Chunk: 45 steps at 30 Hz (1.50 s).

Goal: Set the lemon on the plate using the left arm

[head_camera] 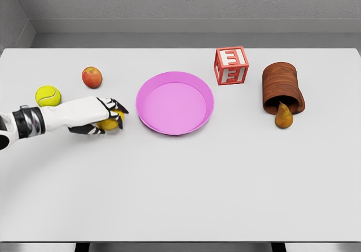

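Note:
A yellow lemon [110, 123] lies on the white table, left of the pink plate [175, 103]. My left hand [107, 116] reaches in from the left edge and its fingers are curled around the lemon, covering most of it. The lemon still looks to be at table level, a short way from the plate's left rim. The plate holds nothing. My right arm is out of view.
A tennis ball [48, 96] and a red apple [92, 77] sit behind the left arm. A red letter block [231, 65] stands behind the plate to the right. A brown cup [281, 86] lies tipped over, with a pear [284, 116] at its mouth.

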{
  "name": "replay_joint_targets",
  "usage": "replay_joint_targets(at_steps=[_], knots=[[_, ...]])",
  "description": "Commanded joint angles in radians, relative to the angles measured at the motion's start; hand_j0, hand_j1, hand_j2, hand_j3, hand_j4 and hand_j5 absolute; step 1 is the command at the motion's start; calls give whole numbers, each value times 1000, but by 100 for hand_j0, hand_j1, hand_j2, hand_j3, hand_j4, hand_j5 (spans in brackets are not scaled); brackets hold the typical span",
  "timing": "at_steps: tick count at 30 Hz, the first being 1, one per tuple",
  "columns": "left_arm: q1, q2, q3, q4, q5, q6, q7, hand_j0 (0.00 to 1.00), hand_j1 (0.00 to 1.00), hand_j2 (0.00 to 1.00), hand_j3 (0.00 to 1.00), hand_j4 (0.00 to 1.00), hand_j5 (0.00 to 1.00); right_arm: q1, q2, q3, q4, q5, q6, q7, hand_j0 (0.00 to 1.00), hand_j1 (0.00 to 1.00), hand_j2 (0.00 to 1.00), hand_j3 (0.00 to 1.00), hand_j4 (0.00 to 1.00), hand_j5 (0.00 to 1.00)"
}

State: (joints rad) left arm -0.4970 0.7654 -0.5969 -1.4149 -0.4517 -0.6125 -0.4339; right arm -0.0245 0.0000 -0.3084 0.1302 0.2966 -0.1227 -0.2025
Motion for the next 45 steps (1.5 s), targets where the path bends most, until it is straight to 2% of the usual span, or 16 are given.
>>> replay_joint_targets(at_steps=[1,6,11,20,25,28,32,33,34,35,40,42,45], knots=[[-2,0,9,-1,5,2,3,53,53,53,53,53,53,0,0,0,0,-1,0,0,100,100,100,100,100,100],[-46,-3,14,-21,25,2,3,53,53,53,53,53,53,0,0,0,-1,-1,0,0,100,100,100,100,100,100],[-60,-17,12,-56,30,2,3,53,53,53,53,53,53,0,0,0,0,-1,0,0,100,100,100,100,100,100],[-89,-156,0,-59,16,2,-26,54,54,54,54,54,54,0,0,0,0,-1,0,0,100,100,100,100,100,100],[-109,-184,12,-45,16,2,-37,54,54,54,54,54,54,0,0,0,0,-1,0,0,100,100,100,100,100,100],[-133,-232,11,30,14,2,-39,54,54,54,54,54,54,0,0,0,0,-1,0,0,100,100,100,100,100,100],[-158,-267,3,56,11,2,-40,55,55,55,55,55,55,0,0,0,0,-1,0,0,100,100,100,100,100,100],[-160,-278,5,65,-1,2,-40,56,56,56,56,56,56,0,0,0,0,-1,0,0,100,100,100,100,100,100],[-167,-290,3,67,-1,2,-39,74,74,74,74,74,74,0,0,0,0,-1,0,0,100,100,100,100,100,100],[-167,-290,5,67,2,2,-37,100,100,100,100,100,100,0,0,0,0,-1,0,0,100,100,100,100,100,100],[-169,-298,11,59,2,2,-37,100,100,100,100,100,100,0,0,0,0,-1,0,0,100,100,100,100,100,100],[-170,-247,14,53,11,2,-36,100,100,100,100,100,100,0,0,0,0,-1,0,0,100,100,100,100,100,100],[-150,-111,101,53,37,2,-36,100,100,100,100,100,100,0,0,0,0,-1,0,0,100,100,100,100,100,100]])
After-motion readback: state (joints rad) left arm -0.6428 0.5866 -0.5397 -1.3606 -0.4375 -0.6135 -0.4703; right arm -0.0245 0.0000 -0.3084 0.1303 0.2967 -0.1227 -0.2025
